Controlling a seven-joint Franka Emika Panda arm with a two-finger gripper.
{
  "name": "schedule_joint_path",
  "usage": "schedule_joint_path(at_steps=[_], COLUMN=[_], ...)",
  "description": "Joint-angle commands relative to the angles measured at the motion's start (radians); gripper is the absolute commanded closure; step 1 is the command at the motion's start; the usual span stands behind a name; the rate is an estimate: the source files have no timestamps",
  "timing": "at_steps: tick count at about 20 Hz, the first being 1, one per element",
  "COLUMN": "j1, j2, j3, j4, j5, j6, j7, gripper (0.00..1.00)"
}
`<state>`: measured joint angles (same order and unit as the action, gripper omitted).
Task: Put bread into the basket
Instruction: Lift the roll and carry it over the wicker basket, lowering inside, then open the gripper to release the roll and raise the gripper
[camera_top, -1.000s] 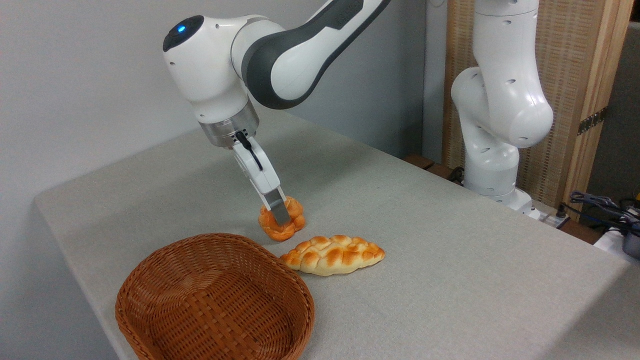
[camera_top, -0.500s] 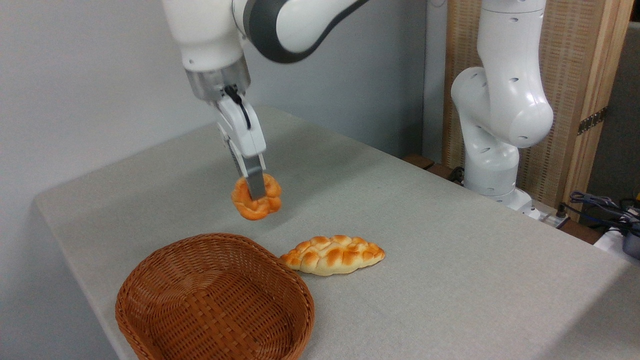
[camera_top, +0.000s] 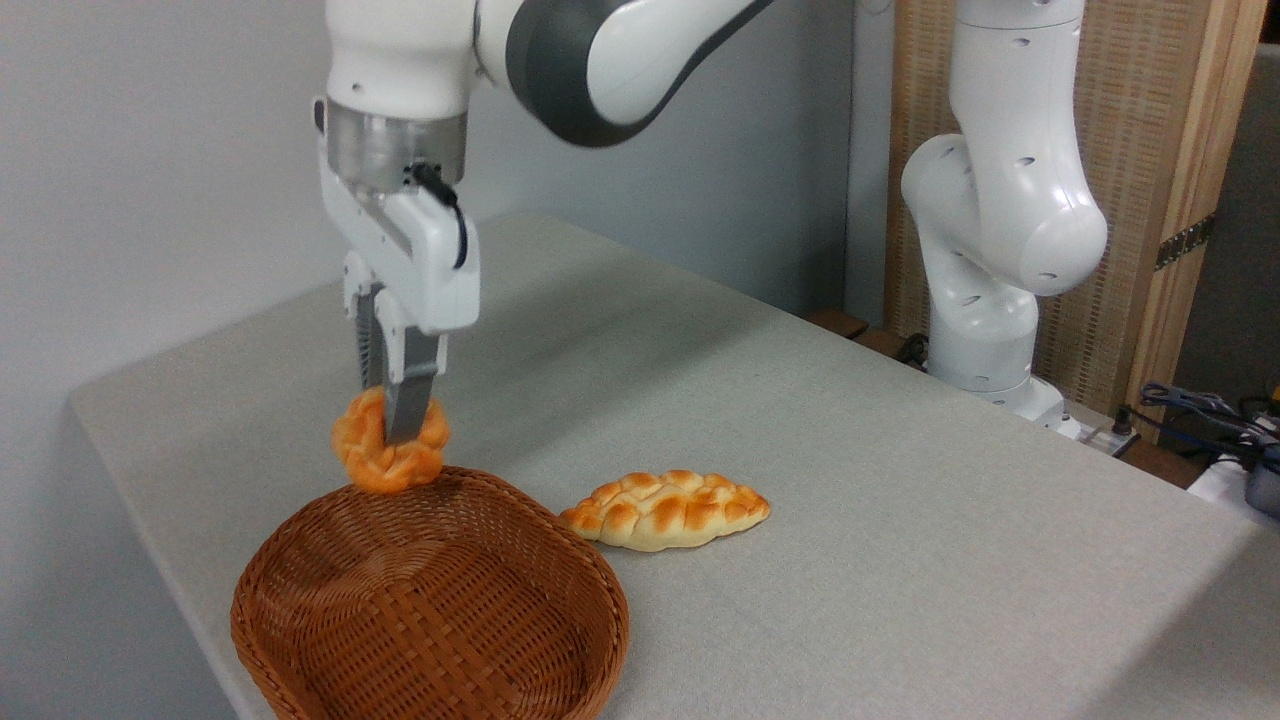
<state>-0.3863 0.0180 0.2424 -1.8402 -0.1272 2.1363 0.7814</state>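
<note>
We see the end effector (camera_top: 392, 425) pointing straight down, its two fingers (camera_top: 408, 395) clamped on the bread (camera_top: 388, 456), a small round knotted bun with a glossy orange-brown crust. The bun hangs in the air, clear of the tabletop (camera_top: 850, 500), over the far left part of the basket's rim. From this angle we cannot tell whether it is fully above the basket's hollow or just at its far edge.

The basket (camera_top: 300, 620) is an oval of reddish-brown wicker with a thick braided rim, sitting at the near left of the grey tabletop, and its inside holds nothing that we can see. Just right of the basket's far rim lies a longer, paler braided loaf (camera_top: 667, 510), flat on the cloth, its left tip close beside the rim.

The arm's white base column (camera_top: 1000, 200) stands at the far right, in front of a woven wooden screen (camera_top: 1150, 130).
</note>
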Motion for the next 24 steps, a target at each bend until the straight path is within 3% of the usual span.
schedule_joint_path(at_steps=[1, 11, 16, 24], j1=[-0.006, -0.008, -0.008, -0.006], j2=[0.054, 0.092, 0.022, -0.061], j3=[0.009, 0.008, 0.023, 0.069], j4=[0.01, 0.012, 0.013, 0.047], j5=[-0.015, -0.017, -0.019, 0.007], j6=[0.065, 0.067, 0.045, -0.259], j7=[0.015, 0.013, -0.005, -0.047], gripper=[0.0, 0.0, 0.0, 0.0])
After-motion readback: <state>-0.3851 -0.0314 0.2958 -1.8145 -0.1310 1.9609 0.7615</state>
